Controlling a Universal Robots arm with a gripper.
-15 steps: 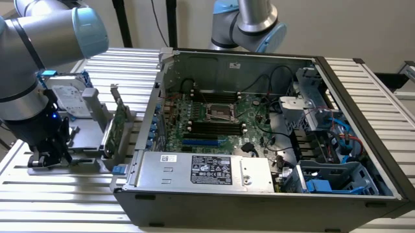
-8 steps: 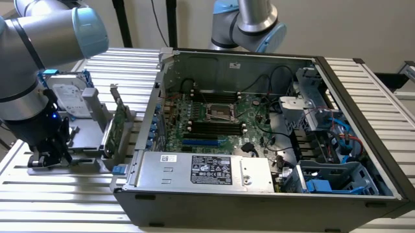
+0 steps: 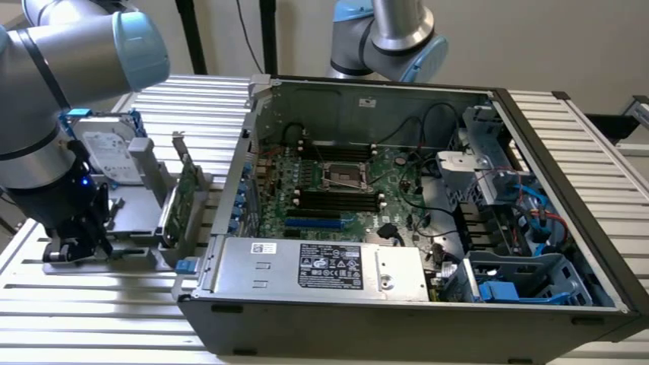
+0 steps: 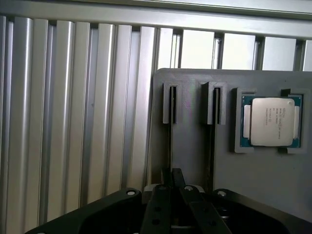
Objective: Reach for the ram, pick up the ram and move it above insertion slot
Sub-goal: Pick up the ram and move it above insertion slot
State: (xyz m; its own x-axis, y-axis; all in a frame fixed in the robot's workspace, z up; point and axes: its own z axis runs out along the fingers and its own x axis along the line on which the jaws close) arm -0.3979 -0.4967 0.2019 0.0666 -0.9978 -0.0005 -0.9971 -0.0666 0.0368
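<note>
Slatted table [image 3: 102,319] | gripper [image 3: 73,251] low over grey fixture [image 4: 263,180] at exterior view's left, grip state unclear | ram [image 4: 171,131] seemingly edge-on in 1 slot beneath | light, stiff, fragile: hold long edges

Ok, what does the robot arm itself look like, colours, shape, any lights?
The silver tubular robot arm has rounded joints with light-blue caps. Its wrist section is black with a small blue light. The matte black end effector shows bolted plates with silver screw heads.
</note>
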